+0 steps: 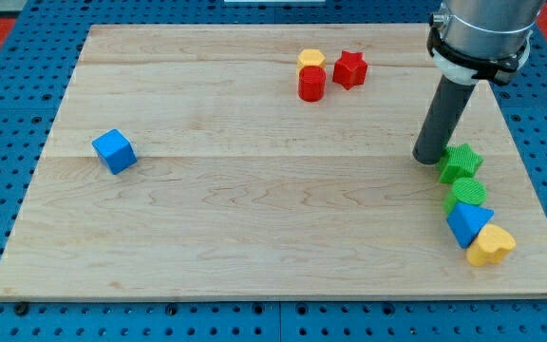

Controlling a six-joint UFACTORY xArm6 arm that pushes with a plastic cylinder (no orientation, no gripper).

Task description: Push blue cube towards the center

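The blue cube (114,151) sits on the wooden board (254,228) near the view's left edge, alone. My tip (428,158) rests on the board at the view's right, far from the blue cube and just left of a green star block (461,162), close to touching it.
At the view's top centre are a yellow block (311,59), a red cylinder (311,84) and a red star block (349,69). At the right, below the green star, lie a green cylinder (468,194), a blue triangular block (467,222) and a yellow heart block (491,245).
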